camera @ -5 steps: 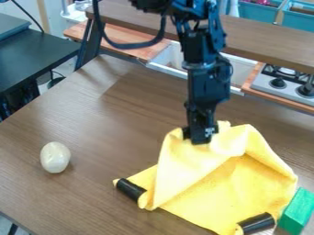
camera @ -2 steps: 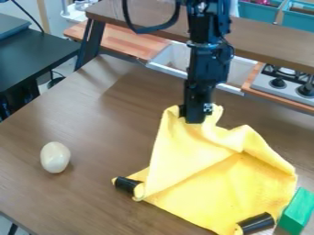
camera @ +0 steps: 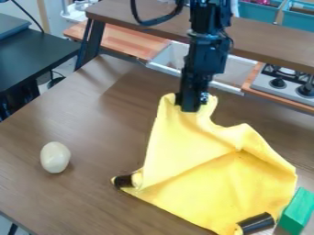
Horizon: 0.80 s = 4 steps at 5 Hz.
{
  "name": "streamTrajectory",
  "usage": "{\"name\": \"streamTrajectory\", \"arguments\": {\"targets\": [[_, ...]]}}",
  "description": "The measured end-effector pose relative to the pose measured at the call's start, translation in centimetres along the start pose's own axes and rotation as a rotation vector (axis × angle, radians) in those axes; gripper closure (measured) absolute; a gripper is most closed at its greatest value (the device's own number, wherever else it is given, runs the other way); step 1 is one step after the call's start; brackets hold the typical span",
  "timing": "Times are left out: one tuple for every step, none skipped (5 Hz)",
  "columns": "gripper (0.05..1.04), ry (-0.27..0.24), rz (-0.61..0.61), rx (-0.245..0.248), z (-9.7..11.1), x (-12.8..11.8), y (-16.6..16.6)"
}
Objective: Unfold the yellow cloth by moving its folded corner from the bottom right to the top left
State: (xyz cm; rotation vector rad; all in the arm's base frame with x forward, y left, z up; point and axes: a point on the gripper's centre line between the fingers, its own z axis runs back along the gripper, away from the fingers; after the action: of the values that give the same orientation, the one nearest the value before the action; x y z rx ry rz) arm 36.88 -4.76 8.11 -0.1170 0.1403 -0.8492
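The black gripper (camera: 191, 108) hangs over the far middle of the table, shut on the upper left corner of a yellow cloth (camera: 227, 183). From there the cloth slopes down toward the near right, with a raised fold at its right side. A black cylinder (camera: 124, 181) lies at the cloth's left corner, partly under it. Another black cylinder (camera: 257, 223) rests on the near edge of the cloth.
A white egg-shaped object (camera: 55, 157) stands on the left of the brown table (camera: 92, 119). A green block (camera: 297, 211) touches or nearly touches the cloth's right side. Behind are a raised shelf (camera: 276, 43), a sink (camera: 165, 59) and a stove (camera: 285, 85).
The gripper has moved toward the far edge of the table, pulling the held corner with it. The cloth is more stretched out, and its left corner has shifted slightly over the left cylinder.
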Motion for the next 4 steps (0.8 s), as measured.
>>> {"name": "streamTrajectory", "arguments": {"targets": [[1.010, 0.008, 0.018, 0.040, 0.0, -0.1, 0.6], [1.010, -0.025, 0.068, 0.127, 0.3, -0.8, 1.0], [1.010, -0.057, 0.151, 0.189, 0.0, -1.6, 1.0], [1.010, -0.104, 0.200, 0.225, 0.7, -2.2, 1.3]]}}
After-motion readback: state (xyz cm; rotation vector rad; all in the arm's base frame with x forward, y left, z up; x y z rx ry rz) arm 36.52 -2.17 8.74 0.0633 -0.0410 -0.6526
